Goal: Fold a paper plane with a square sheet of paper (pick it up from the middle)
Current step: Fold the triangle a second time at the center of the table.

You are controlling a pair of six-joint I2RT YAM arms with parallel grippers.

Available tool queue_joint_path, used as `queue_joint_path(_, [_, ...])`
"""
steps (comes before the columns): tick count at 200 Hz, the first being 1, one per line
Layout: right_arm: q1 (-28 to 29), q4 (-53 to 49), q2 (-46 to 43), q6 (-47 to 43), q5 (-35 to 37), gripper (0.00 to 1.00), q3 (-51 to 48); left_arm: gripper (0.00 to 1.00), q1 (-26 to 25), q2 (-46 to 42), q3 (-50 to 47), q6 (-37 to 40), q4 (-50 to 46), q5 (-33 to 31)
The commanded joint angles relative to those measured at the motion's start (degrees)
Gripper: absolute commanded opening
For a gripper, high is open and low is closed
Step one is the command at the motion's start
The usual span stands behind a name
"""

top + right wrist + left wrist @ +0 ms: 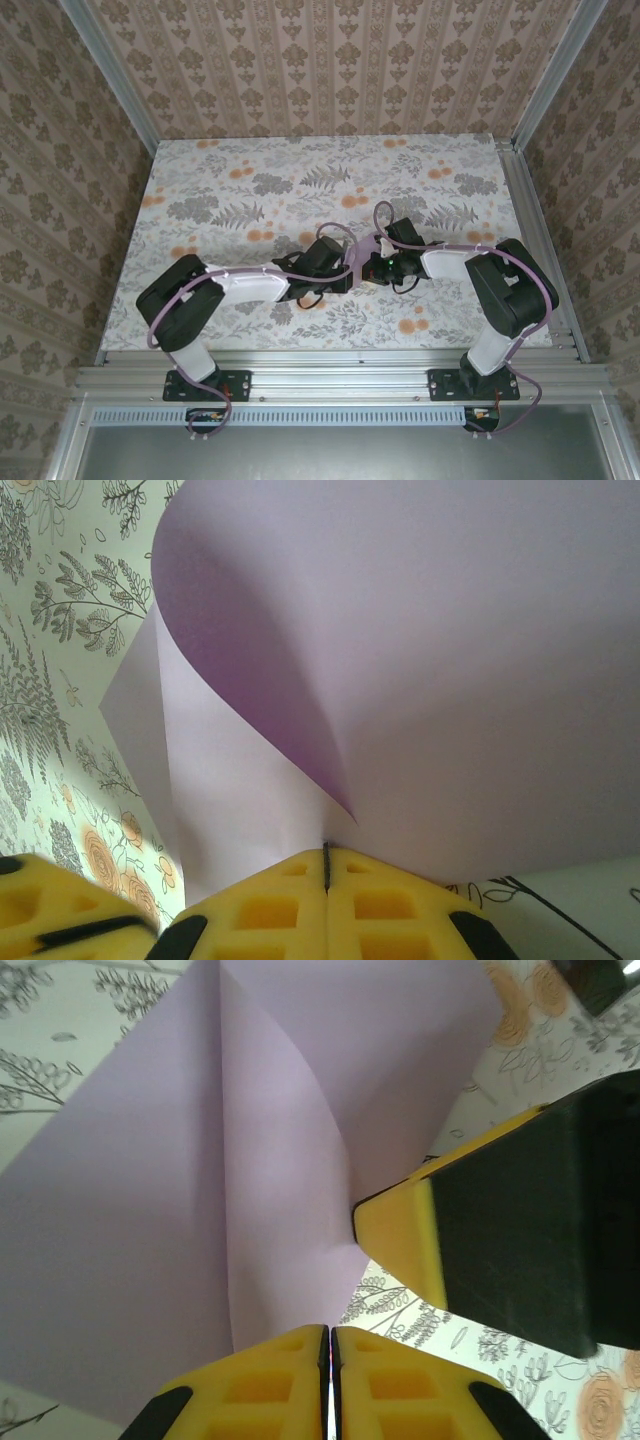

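The square sheet of paper (360, 258) is plain lavender and hangs just above the table's middle, between my two grippers. In the left wrist view the sheet (180, 1180) shows one straight crease and a curved flap. My left gripper (330, 1332) is slightly open at its lower edge. In the right wrist view the sheet (420, 660) curls over in a loop, and my right gripper (325, 848) is shut on it where the layers meet. The two grippers (352, 276) (374, 268) nearly touch. It is a bent sheet, not a paper plane in form.
The floral tablecloth (250, 200) covers the table. Metal frame rails (530, 240) and patterned walls close in the sides and back. One yellow finger of the right gripper (400, 1240) stands close against the sheet in the left wrist view.
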Motion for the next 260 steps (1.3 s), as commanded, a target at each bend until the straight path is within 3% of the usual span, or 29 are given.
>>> queue_joint_path(1, [-0.2,-6.94,0.87,-0.94,5.16,0.02,-2.05,0.12,0.61,2.29,-0.2,-0.15,2.9,2.7])
queue_joint_path(70, [-0.35,-6.44,-0.86,0.16,4.19,0.02,-2.05,0.11,1.06,2.35,-5.1,-0.84,3.78,3.12])
queue_joint_path(136, [-0.39,-3.86,-5.57,3.72,0.72,0.12,-1.84,0.1,1.34,2.24,-8.3,0.54,4.59,3.58])
queue_joint_path(179, [0.08,9.92,-9.53,15.24,-3.09,0.13,-6.27,0.1,1.68,1.72,-8.87,1.73,4.13,3.83])
queue_joint_path(212, [2.39,21.23,-7.19,23.62,-3.1,0.1,-7.92,0.1,1.68,2.09,-8.53,2.76,3.88,4.46])
queue_joint_path(260, [4.57,23.95,-3.23,26.37,-2.83,0.1,-6.15,0.1,1.68,2.31,-8.26,4.19,2.31,4.53])
